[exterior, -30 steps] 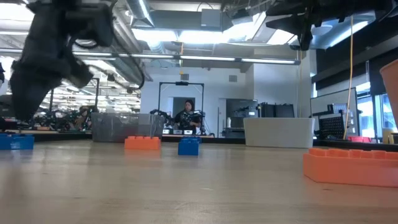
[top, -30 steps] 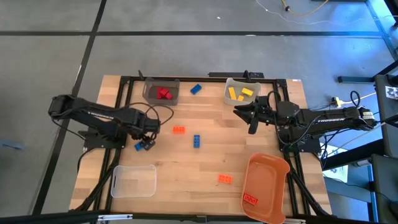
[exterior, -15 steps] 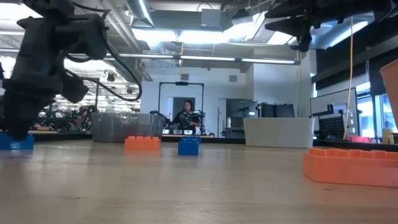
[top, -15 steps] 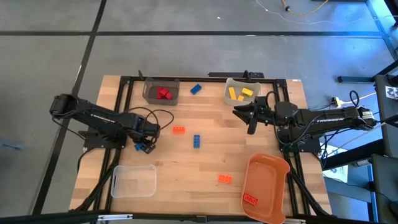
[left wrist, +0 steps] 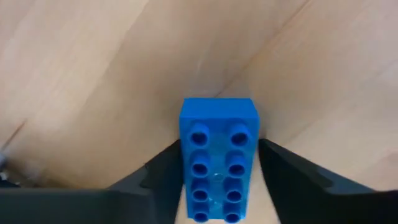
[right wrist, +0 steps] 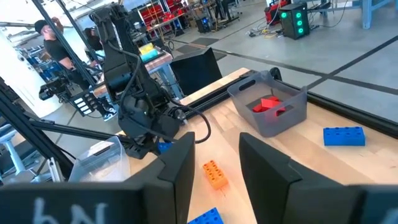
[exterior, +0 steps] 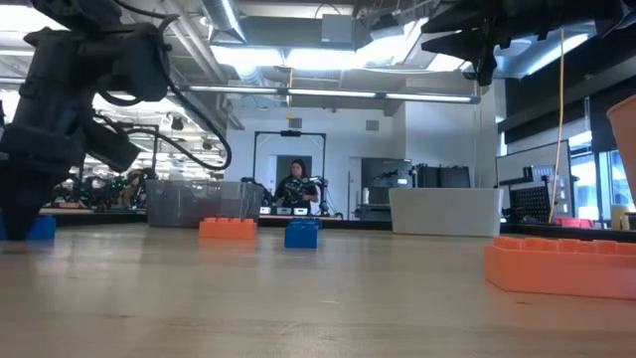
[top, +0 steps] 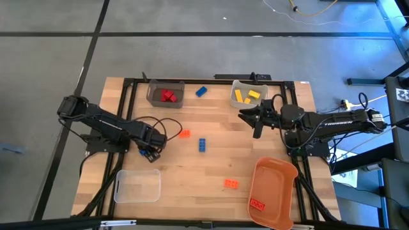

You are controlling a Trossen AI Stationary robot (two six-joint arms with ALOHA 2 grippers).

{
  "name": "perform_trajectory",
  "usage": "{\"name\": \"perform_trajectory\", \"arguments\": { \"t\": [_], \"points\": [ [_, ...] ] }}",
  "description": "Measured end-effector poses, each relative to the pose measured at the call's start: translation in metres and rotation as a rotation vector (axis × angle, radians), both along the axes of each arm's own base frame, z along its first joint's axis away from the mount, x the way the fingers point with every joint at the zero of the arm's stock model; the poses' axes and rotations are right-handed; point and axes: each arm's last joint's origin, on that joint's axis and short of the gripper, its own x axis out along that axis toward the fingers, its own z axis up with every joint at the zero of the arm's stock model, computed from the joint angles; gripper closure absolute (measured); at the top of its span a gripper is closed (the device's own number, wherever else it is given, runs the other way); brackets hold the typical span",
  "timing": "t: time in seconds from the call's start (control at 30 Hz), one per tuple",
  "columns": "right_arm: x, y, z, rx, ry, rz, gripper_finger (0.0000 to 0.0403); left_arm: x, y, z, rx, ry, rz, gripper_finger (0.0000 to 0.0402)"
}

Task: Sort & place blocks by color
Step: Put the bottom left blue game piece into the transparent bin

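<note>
A blue brick (left wrist: 217, 155) lies studs up on the table at the left, and my left gripper (top: 149, 152) points down over it, closing on it. In the low view that brick (exterior: 40, 228) shows beside the gripper's fingers (exterior: 22, 221). My right gripper (top: 249, 123) hangs open and level above the table in front of the yellow-brick bin (top: 248, 94), with nothing between its fingers. Loose on the wood are an orange brick (top: 184, 133), a blue brick (top: 202, 145), another blue brick (top: 201, 91) at the far side and an orange brick (top: 231, 184). My left gripper is closing on the blue brick's two long sides (left wrist: 184, 163) with its two fingers. The fingers come from above, pointing down, and lie along the brick's sides over its near half. The brick sits flat on the table, studs up.
A grey bin (top: 166, 94) with red bricks stands at the far left. A clear bin (top: 137, 185) stands at the near left. An orange bin (top: 273, 191) at the near right holds one brick (top: 257, 205). A person shows in the room beyond the table.
My left gripper has sunk to the table and shifted a little toward the near edge, onto the blue brick, which has stayed where it lay.
</note>
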Motion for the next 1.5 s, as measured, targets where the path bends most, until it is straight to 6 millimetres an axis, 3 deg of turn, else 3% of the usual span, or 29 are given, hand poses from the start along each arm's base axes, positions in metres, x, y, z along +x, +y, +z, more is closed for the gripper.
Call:
{"name": "perform_trajectory", "arguments": {
  "t": [0.1,0.23,0.5,0.63,0.73,0.87,1.1,1.2,1.33,1.5],
  "points": [
    [0.000,0.000,0.000,0.000,0.001,0.000,0.0277,0.006,0.000,0.011,0.004,-0.069,-0.007,0.0268],
    [0.000,0.000,0.000,0.000,0.004,0.000,0.0277,0.020,0.002,0.040,0.042,-0.212,-0.056,0.0277],
    [0.001,0.000,-0.001,0.004,0.006,-0.001,0.0277,0.059,0.032,0.156,0.396,-0.754,-0.229,0.0277],
    [0.003,0.000,0.000,0.000,-0.016,0.000,0.0277,0.065,0.054,0.208,0.624,-1.010,-0.221,0.0277],
    [0.003,0.000,0.003,-0.021,-0.042,0.001,0.0277,0.063,0.068,0.233,0.720,-1.217,-0.205,0.0277],
    [0.003,0.001,0.008,-0.090,-0.073,0.033,0.0277,0.064,0.076,0.231,0.667,-1.401,-0.226,0.0277],
    [0.004,0.006,0.011,-0.212,-0.087,0.218,0.0284,0.069,0.070,0.189,0.465,-1.589,-0.190,0.0277],
    [0.004,0.008,0.014,-0.211,-0.106,0.277,0.0316,0.069,0.068,0.178,0.418,-1.605,-0.158,0.0277],
    [0.005,0.002,0.027,-0.223,-0.121,0.329,0.0390,0.068,0.065,0.178,0.395,-1.617,-0.160,0.0277],
    [0.003,-0.013,0.041,-0.246,-0.128,0.388,0.0400,0.068,0.063,0.177,0.395,-1.608,-0.182,0.0277]
  ]
}}
